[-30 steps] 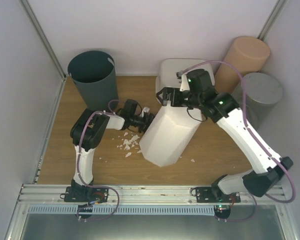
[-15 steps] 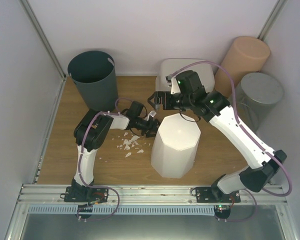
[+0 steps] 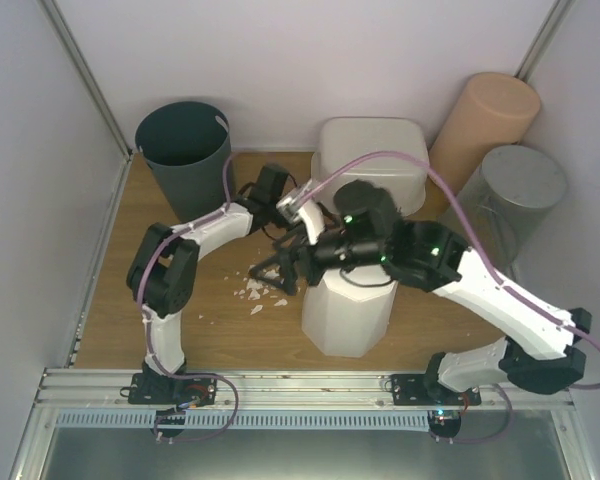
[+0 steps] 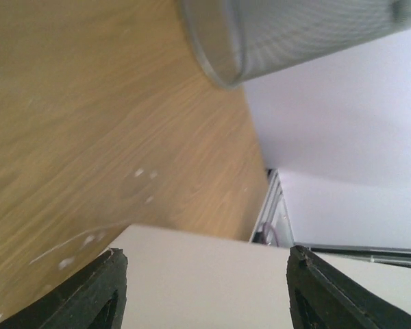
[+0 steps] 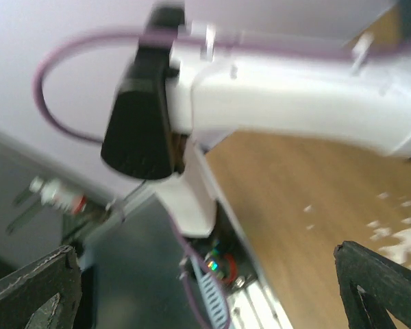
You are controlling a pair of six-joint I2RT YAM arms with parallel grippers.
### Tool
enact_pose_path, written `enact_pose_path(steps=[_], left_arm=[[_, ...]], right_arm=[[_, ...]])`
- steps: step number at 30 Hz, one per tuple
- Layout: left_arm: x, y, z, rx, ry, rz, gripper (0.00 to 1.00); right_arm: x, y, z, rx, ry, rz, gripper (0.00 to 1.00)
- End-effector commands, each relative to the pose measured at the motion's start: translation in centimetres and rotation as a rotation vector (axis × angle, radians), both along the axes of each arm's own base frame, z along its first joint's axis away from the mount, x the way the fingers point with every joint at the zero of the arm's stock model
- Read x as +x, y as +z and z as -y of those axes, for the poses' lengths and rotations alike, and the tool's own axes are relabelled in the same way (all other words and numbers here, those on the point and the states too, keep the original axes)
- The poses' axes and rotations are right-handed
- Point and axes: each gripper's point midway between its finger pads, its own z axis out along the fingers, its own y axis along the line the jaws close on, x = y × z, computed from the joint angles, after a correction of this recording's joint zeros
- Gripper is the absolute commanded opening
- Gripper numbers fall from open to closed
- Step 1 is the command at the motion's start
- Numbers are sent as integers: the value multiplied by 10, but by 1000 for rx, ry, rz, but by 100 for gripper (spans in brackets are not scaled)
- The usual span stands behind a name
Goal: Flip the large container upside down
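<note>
The large white container [image 3: 348, 315] stands upside down on the wooden table, closed base up. My right arm reaches over its top. My right gripper [image 3: 273, 275] is open and empty, just left of the container, above white crumbs [image 3: 260, 291]. In the right wrist view the open gripper [image 5: 205, 250] faces my left arm [image 5: 288, 75] and the table's near edge. My left gripper [image 3: 302, 222] is open and empty behind the container's upper left. In the left wrist view the gripper [image 4: 205, 257] has the container's white surface [image 4: 205, 288] between its wide-apart fingers.
A dark green bin [image 3: 185, 150] stands at the back left. A white tub [image 3: 370, 150] stands at the back centre. A tan cylinder [image 3: 490, 115] and a grey mesh bin [image 3: 520, 190] stand at the back right; the mesh bin also shows in the left wrist view [image 4: 294, 31].
The container went from tilted to standing upside down. My right gripper left its rim and swung over it to its left side. My left gripper rose at the container's side.
</note>
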Motion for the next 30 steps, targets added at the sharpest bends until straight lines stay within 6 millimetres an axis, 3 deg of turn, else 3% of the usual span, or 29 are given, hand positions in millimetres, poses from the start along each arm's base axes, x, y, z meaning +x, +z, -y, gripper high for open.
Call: enact_pose_path(steps=[1,8,11,13,16,19,24,30], left_arm=[[17,87,-12,-52,10,243,65],[40,183,-53,-74,113,514,75],[58,223,-85,-44,185,642,77],[68,252,-109,-2,230,747,87],[79,272,-133,179,267,918,96],[90,266,-152,373,249,1037,98],[106,230,-183,664,197,1067,99],[121,208,-223,875,157,1070,99]], right_arm=[[-55,-46,-31,-147,171,-82,100],[-122,-101,-53,-336,206,-173,100],[-126,-152,-44,-498,124,-234,100],[-126,-182,-32,-596,69,-252,100],[-110,-211,-4,-717,-67,-253,100],[-82,-220,27,-789,-217,-257,100],[-39,-213,72,-781,-398,-272,100],[0,-204,122,-791,-566,-283,100]])
